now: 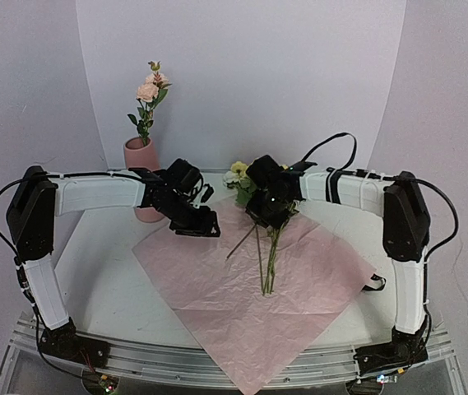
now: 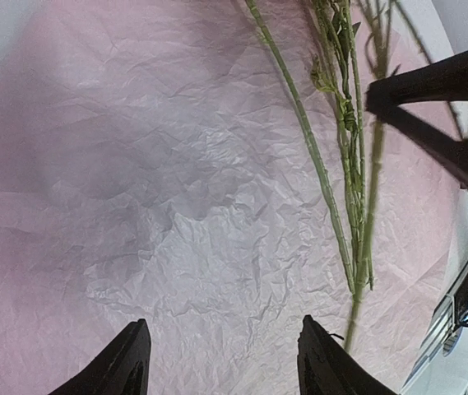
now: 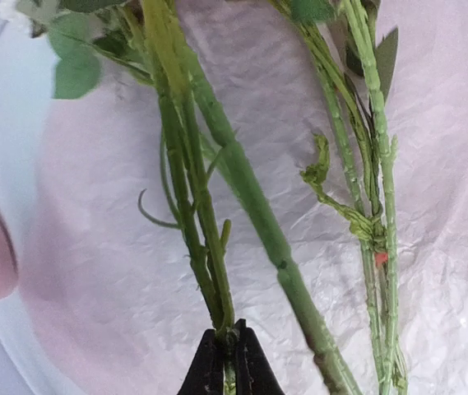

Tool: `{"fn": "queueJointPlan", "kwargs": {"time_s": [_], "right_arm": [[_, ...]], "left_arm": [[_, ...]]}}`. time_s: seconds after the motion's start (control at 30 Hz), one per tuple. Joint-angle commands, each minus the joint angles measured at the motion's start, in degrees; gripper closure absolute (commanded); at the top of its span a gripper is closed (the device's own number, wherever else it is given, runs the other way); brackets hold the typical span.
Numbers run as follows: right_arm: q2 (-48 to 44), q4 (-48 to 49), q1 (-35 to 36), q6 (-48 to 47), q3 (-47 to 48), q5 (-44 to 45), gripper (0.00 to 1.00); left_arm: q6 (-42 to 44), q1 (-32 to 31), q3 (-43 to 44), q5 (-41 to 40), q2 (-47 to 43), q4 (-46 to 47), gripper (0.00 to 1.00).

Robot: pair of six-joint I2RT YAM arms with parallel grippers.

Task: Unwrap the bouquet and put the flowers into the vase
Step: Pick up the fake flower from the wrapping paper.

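The bouquet lies unwrapped: its crinkled pink paper (image 1: 250, 288) is spread flat on the table, and the flowers (image 1: 238, 173) lie on it with their long green stems (image 1: 267, 263) pointing toward the near edge. My right gripper (image 3: 224, 366) is shut on a thin green stem (image 3: 205, 234), just above the paper (image 3: 118, 271). Thicker stems (image 3: 260, 222) lie beside it. My left gripper (image 2: 225, 362) hangs open over bare paper (image 2: 176, 189), left of the stems (image 2: 332, 193), holding nothing. The salmon-pink vase (image 1: 139, 156) stands at the back left with a pink-bloomed stem (image 1: 149, 90) in it.
My left arm (image 1: 102, 193) reaches across in front of the vase. The right gripper's black fingers (image 2: 435, 103) show in the left wrist view, over the stems. A black strap (image 1: 374, 284) lies by the paper's right corner. White backdrop walls close the back and sides.
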Motion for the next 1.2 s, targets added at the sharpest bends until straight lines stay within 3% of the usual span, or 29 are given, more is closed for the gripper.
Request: {"fn": "queueJointPlan", "kwargs": {"time_s": [0.0, 0.3, 0.57, 0.77, 0.9, 1.17], "right_arm": [[-7.3, -2.4, 0.1, -7.0, -0.8, 1.9, 1.0], [-12.2, 1.3, 0.1, -16.5, -5.7, -4.9, 1.0], [-15.9, 4.8, 0.1, -24.4, -13.1, -3.3, 0.99], [-15.9, 3.0, 0.1, -26.8, -15.6, -1.8, 0.68], [-17.6, 3.0, 0.1, -24.9, -18.7, -2.0, 0.57], [-17.1, 2.8, -0.7, -25.1, -20.5, -2.0, 0.62]], "left_arm": [[0.3, -0.2, 3.2, -0.5, -0.9, -0.6, 0.37], [-0.8, -0.2, 3.7, -0.1, -0.8, -0.5, 0.37], [-2.1, -0.2, 3.9, 1.4, -0.6, -0.4, 0.37], [-2.7, -0.2, 4.0, 2.6, -0.4, -0.4, 0.37], [-2.7, -0.2, 3.2, 2.4, -1.0, -0.4, 0.37], [-2.3, -0.2, 2.2, 2.4, -1.5, -0.3, 0.37]]}}
